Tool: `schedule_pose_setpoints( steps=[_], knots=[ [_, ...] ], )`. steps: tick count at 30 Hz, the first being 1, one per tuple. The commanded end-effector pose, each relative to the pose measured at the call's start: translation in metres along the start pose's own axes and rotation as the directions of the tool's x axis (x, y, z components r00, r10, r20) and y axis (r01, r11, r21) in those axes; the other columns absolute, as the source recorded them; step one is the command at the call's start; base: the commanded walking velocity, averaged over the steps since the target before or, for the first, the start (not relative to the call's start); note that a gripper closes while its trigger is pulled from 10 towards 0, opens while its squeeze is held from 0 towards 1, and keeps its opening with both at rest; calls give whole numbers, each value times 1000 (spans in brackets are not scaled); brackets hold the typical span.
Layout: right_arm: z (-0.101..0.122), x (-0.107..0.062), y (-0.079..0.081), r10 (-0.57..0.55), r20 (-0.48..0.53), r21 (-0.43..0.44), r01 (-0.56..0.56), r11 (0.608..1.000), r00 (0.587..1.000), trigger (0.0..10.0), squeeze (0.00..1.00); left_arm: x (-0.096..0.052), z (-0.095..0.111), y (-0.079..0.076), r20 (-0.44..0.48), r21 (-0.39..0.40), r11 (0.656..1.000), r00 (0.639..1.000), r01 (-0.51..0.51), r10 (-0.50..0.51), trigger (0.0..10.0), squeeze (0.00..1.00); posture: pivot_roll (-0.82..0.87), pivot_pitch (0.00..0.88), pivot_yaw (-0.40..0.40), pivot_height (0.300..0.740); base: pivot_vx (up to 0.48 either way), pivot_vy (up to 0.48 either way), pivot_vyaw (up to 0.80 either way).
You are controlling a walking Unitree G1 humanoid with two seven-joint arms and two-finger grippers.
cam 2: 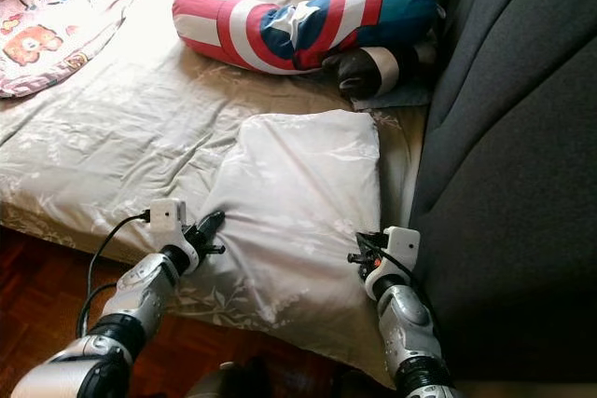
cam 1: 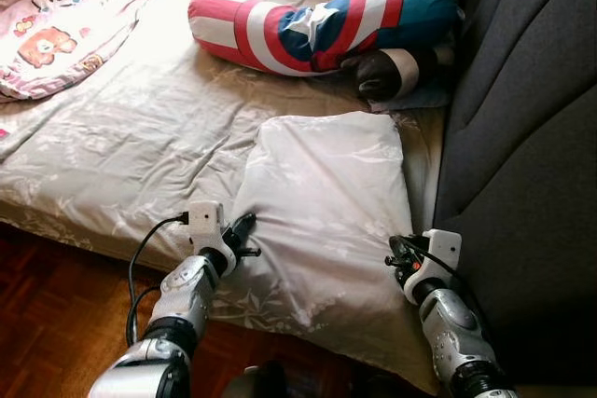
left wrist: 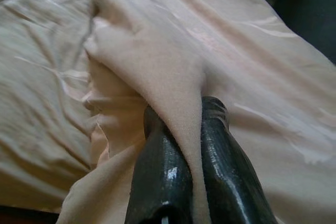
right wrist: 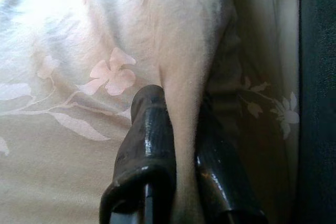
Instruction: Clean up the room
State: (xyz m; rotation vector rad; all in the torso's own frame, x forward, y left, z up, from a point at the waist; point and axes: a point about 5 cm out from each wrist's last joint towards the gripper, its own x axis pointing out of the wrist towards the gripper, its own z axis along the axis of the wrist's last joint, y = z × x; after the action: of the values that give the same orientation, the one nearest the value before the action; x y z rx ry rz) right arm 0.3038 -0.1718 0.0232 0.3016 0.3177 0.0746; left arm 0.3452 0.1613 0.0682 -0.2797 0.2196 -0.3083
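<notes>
Pillow (cam 1: pixel 322 202) lies at bed's (cam 1: pixel 140 137) near edge, beside dark headboard (cam 1: pixel 532 137). Left gripper (left wrist: pixel 184 140) pinches pillow's near-left corner; right gripper (right wrist: pixel 181 129) pinches its near-right corner. Striped bolster (cam 1: pixel 317 20) beyond.

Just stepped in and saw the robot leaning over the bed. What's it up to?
It is handling the white pillow lying on the beige floral bedsheet. The left pincer is shut on the pillow's left edge and the right pincer on its right edge, fabric pinched between the fingers. A red, white and blue star-patterned bolster lies beyond, and a pink cartoon blanket at the far left.
</notes>
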Motion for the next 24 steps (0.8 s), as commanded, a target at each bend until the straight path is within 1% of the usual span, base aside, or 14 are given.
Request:
schedule_pose_setpoints(
  steps=[1, 3, 4, 5, 6, 7, 9, 10, 11, 17, 19, 22, 23, 24],
  knots=[
    [9, -3, -7, -5, 56, -2, 5, 1000, 998, 10000, 0, 6, 13, -5, 35, -19, 998, 998, 61, -61, 10000, 0, -25, 227, -16, 740, 0, 0, 0],
    [14, -4, -7, -7, 92, 7, 6, 1000, 996, 10000, 0, 9, 16, -10, 45, -36, 995, 995, 93, -91, 10000, 0, -26, 226, -15, 740, 0, 0, 0],
    [22, -6, -7, -21, 155, 24, 17, 1000, 988, 10000, 0, 15, 23, -17, 58, -57, 989, 989, 136, -133, 10000, 0, -30, 226, -13, 740, 0, 0, 0],
    [22, -6, -7, -21, 155, 24, 17, 1000, 988, 10000, 0, 15, 23, -17, 58, -57, 989, 989, 136, -133, 10000, 0, -30, 226, -13, 740, 0, 0, 0],
    [26, -7, -8, -28, 184, 31, 23, 999, 983, 10000, 0, 16, 26, -19, 62, -57, 988, 988, 146, -143, 10000, 0, -33, 225, -12, 740, 0, 0, 0],
    [35, -11, -9, -44, 253, 49, 33, 998, 966, 10000, 0, 21, 33, -23, 74, -58, 985, 985, 161, -157, 10000, 0, -37, 225, -9, 740, 0, 0, 0],
    [46, -17, -8, -52, 326, 66, 32, 997, 944, 10000, 0, 24, 39, -27, 84, -56, 984, 982, 172, -167, 10000, 0, -40, 228, -6, 740, 0, 0, 0],
    [55, -21, -7, -50, 381, 72, 24, 997, 923, 10000, 0, 26, 44, -30, 95, -58, 981, 980, 183, -177, 10000, 0, -41, 229, -5, 740, 0, 0, 0],
    [59, -24, -7, -47, 406, 74, 18, 997, 913, 10000, 0, 27, 45, -31, 99, -60, 980, 978, 190, -183, 10000, 0, -43, 230, -4, 740, 0, 0, 0],
    [78, -41, -1, -18, 516, 93, -35, 995, 856, 10000, 0, 30, 52, -37, 128, -84, 969, 967, 231, -220, 10000, 0, -48, 237, 1, 740, 0, 0, 0],
    [87, -51, 7, 26, 558, 90, -92, 992, 829, 10000, 0, 32, 54, -41, 143, -107, 960, 959, 259, -243, 10000, 0, -52, 242, 1, 740, 0, 0, 0],
    [89, -56, 11, 42, 563, 99, -118, 988, 826, 10000, 0, 32, 55, -43, 146, -114, 955, 956, 273, -256, 10000, 0, -54, 243, 2, 740, 0, 0, 0],
    [84, -60, 12, 61, 530, 106, -138, 985, 846, 10000, 0, 33, 54, -44, 146, -117, 952, 953, 283, -265, 10000, 0, -53, 249, 1, 740, 0, 0, 0],
    [84, -60, 12, 61, 530, 106, -138, 985, 846, 10000, 0, 33, 54, -44, 146, -117, 952, 953, 283, -265, 10000, 0, -53, 249, 1, 740, 0, 0, 0]
  ],
)
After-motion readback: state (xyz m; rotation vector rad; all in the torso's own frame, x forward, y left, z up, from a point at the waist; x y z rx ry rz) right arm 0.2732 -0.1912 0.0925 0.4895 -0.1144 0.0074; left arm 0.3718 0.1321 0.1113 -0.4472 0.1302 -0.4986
